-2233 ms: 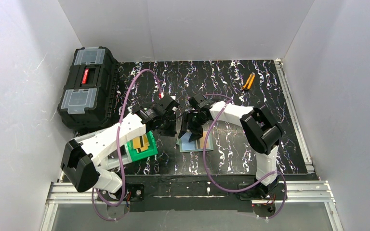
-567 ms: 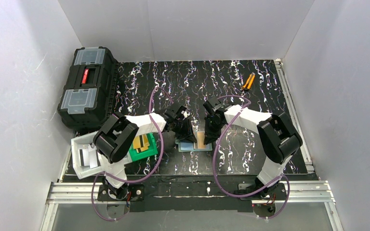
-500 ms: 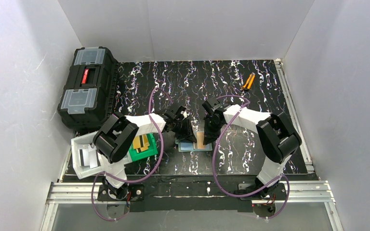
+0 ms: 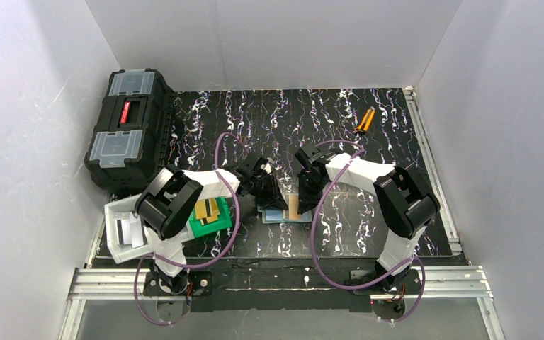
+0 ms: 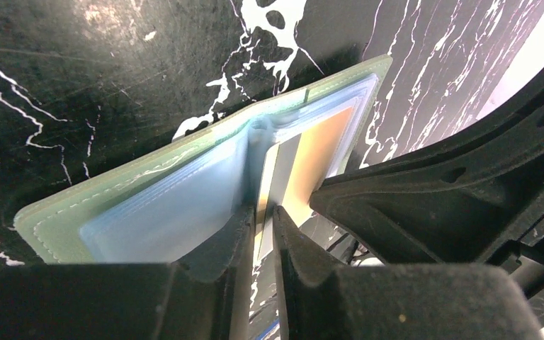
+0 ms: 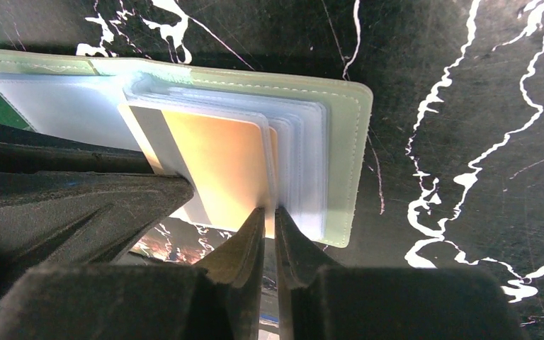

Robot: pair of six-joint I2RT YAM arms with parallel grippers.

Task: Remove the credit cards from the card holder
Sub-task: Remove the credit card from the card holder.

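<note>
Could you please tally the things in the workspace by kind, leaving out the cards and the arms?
Bins: 2 (green bin, white bin)
Toolbox: 1
Orange-handled tool: 1
Card holder: 1
Total: 5

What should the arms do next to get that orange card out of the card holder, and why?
Probably draw the right gripper up while the left gripper stays put. The right fingers pinch the orange card, the card lies mostly inside its clear sleeve in the open card holder, and the left fingers are at the striped edge, seemingly bracing it.
</note>
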